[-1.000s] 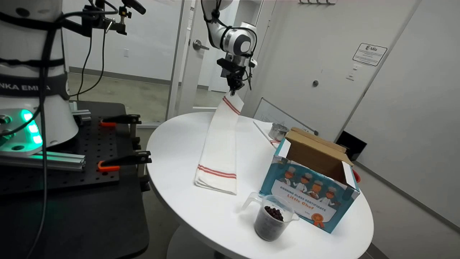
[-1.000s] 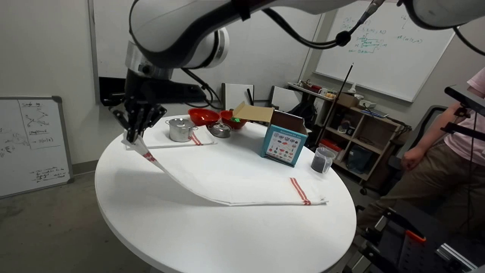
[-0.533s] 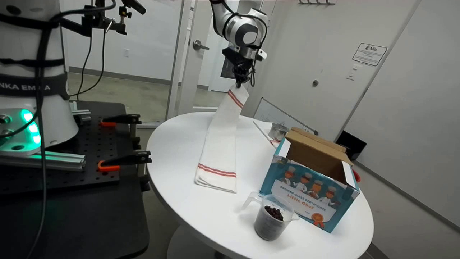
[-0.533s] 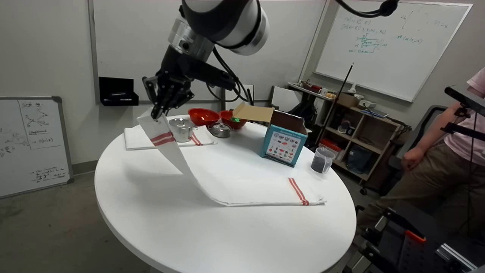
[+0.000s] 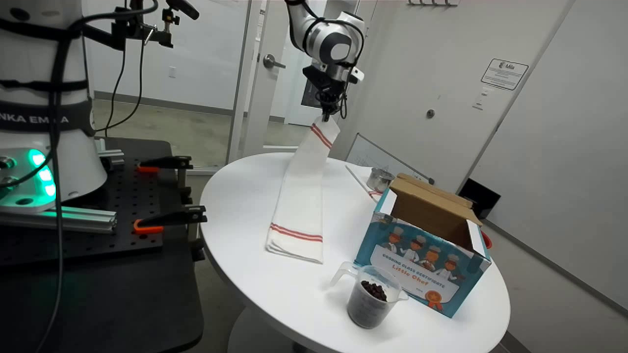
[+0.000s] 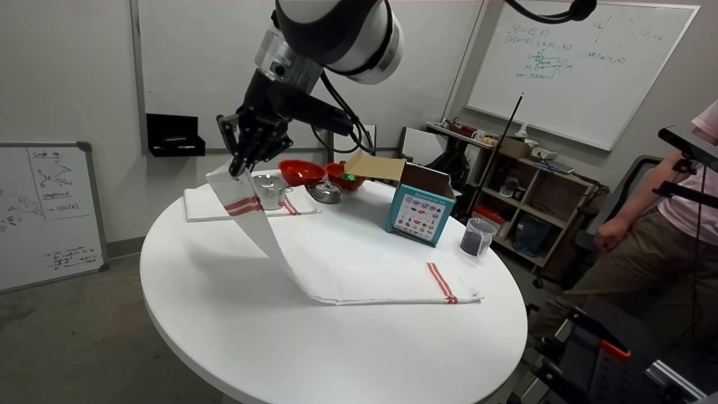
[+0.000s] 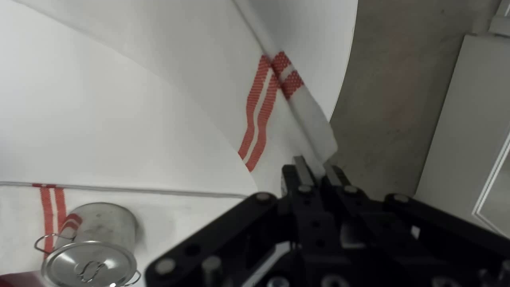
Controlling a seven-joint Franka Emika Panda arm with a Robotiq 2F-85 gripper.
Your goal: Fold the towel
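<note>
The towel is a long white cloth strip with red stripes at each visible end. In both exterior views my gripper [image 5: 325, 118] [image 6: 240, 170] is shut on one end of the towel [image 5: 300, 196] [image 6: 364, 280] and holds it above the table. The far part of the towel lies on the round white table [image 5: 233, 206] [image 6: 314, 353], and the raised part slopes up to the fingers. In the wrist view the fingertips [image 7: 314, 169] pinch the towel's end [image 7: 275, 135], which shows a fold along it. The cloth deep between the fingers is hidden.
A colourful cardboard box [image 5: 417, 260] [image 6: 420, 210] and a measuring cup [image 5: 370, 299] [image 6: 478, 237] stand on the table. A metal pot [image 6: 268, 193] [image 7: 99, 227] sits on another striped white cloth [image 6: 207, 205]. A small pot [image 6: 325, 192] and red bowls [image 6: 301, 172] stand behind.
My gripper has risen and moved rightward in the exterior views, lifting the towel's end higher. In the last half second it has barely moved. The far striped end stays on the table.
</note>
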